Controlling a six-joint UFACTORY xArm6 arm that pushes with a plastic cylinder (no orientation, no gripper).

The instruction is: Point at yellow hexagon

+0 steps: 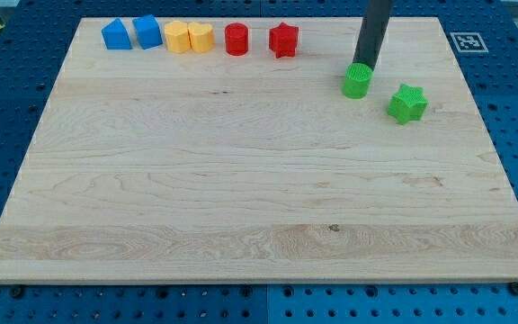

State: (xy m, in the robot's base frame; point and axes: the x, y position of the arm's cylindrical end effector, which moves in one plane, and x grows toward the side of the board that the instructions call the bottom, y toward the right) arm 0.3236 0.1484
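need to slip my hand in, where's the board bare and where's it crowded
Bare: everything below the green cylinder and green star. Crowded: the top edge, from blue block to red star. My tip touches the cylinder.

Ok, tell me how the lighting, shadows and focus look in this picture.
Camera view: even, soft light across the wooden board, no strong glare; the blocks cast only faint, short shadows, as under the green star; focus is sharp from the yellow hexagon to the near edge; my tip is crisp, touching the green cylinder from the view's top; the board's edges look straight, with no obvious distortion.
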